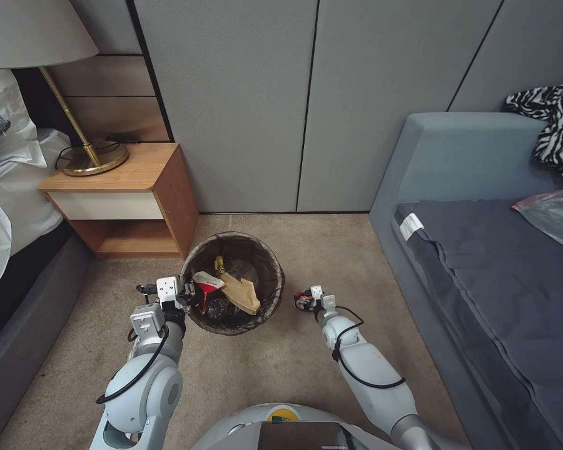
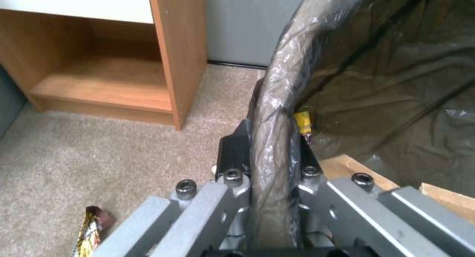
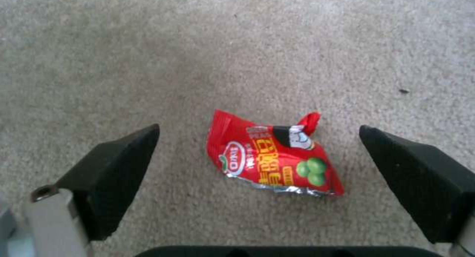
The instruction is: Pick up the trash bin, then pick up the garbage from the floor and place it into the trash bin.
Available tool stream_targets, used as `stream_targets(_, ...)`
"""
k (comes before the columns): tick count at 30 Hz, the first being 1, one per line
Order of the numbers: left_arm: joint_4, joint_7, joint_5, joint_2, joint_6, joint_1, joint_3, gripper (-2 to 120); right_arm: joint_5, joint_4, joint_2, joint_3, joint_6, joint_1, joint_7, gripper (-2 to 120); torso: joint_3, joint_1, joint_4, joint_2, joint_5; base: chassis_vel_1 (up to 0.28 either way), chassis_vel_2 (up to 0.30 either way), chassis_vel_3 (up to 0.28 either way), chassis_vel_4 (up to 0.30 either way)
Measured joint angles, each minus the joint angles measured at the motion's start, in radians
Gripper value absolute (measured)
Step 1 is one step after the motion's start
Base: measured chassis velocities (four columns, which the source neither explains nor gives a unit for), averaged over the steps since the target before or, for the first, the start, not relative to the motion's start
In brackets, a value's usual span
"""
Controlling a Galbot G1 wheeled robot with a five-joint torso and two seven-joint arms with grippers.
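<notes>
Trash bin point(image 1: 259, 250): seen at lower centre of the head view, on the carpet point(image 1: 331, 250), just right of the nightstand point(image 1: 131, 200). A dark bag liner point(image 2: 376, 64) is folded over its rim.
Bin contents: a tan paper bag point(image 1: 243, 292), a red-and-white paper cup point(image 1: 207, 284), a yellow snack wrapper point(image 1: 219, 265) and a dark rounded item that cannot be identified are seen inside.
Left hand point(image 1: 186, 299): located at the bin's left edge in the head view. In the left wrist view the left hand point(image 2: 269, 157) is clamped on the lined rim, one black finger point(image 2: 232, 153) outside the wall and the other inside.
Right hand point(image 1: 305, 301): located just right of the bin in the head view, low over the carpet. In the right wrist view the fingers point(image 3: 121, 168) are held wide apart, and nothing is gripped.
Red wrapper point(image 3: 272, 157): a crumpled snack packet with green peas printed on it, lying flat on the carpet at centre of the right wrist view, between the two fingers and touching neither.
Second wrapper point(image 2: 91, 227): a yellow-and-dark packet on the carpet, at lower left of the left wrist view, outside the bin.
Surroundings: a lamp point(image 1: 56, 81) on the nightstand at upper left of the head view; a grey sofa point(image 1: 481, 250) at right.
</notes>
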Motion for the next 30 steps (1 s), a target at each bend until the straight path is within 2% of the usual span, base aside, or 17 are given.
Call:
stream_targets(19, 0.001, 0.0, 0.0, 0.001, -0.001, -0.002, -0.002, 4, -0.039, -0.07, 0.003, 0.033, 0.036, 0.009, -0.019, 92, 0.0, 0.0, 0.0, 0.0, 0.0, 0.0, 0.0, 0.0, 0.0)
stream_targets(21, 0.001, 0.0, 0.0, 0.001, -0.001, -0.002, -0.002, 4, -0.042, -0.075, 0.004, 0.034, 0.042, 0.009, -0.021, 82, 0.0, 0.0, -0.0001, 0.0, 0.0, 0.0, 0.0, 0.0, 0.0)
stream_targets(22, 0.001, 0.0, 0.0, 0.001, -0.001, -0.002, -0.002, 4, -0.042, -0.075, 0.004, 0.034, 0.042, 0.009, -0.021, 82, 0.0, 0.0, -0.0001, 0.0, 0.0, 0.0, 0.0, 0.0, 0.0)
stream_targets(24, 0.001, 0.0, 0.0, 0.0, -0.001, -0.002, -0.001, 4, -0.043, -0.076, 0.003, 0.035, 0.047, 0.011, -0.023, 72, 0.0, 0.0, -0.0001, 0.0, 0.0, 0.0, 0.0, 0.0, 0.0)
stream_targets(25, 0.001, 0.0, 0.0, 0.0, -0.001, -0.002, -0.001, 4, -0.043, -0.076, 0.003, 0.035, 0.047, 0.011, -0.023, 72, 0.0, 0.0, -0.0001, 0.0, 0.0, 0.0, 0.0, 0.0, 0.0)
stream_targets(27, 0.002, 0.0, 0.0, 0.0, -0.001, -0.002, -0.001, 4, -0.043, -0.076, 0.002, 0.034, 0.048, 0.013, -0.025, 61, 0.0, 0.0, -0.0001, 0.0, 0.0, 0.0, 0.0, 0.0, 0.0)
stream_targets(28, 0.002, 0.0, 0.0, 0.0, -0.001, -0.002, -0.001, 4, -0.043, -0.076, 0.002, 0.034, 0.048, 0.013, -0.025, 61, 0.0, 0.0, -0.0001, 0.0, 0.0, 0.0, 0.0, 0.0, 0.0)
stream_targets(30, 0.002, 0.0, 0.0, 0.001, -0.001, -0.001, -0.001, 4, -0.043, -0.077, 0.003, 0.033, 0.05, 0.015, -0.029, 50, 0.0, 0.0, 0.0, 0.0, 0.0, 0.0, 0.0, 0.0, 0.0)
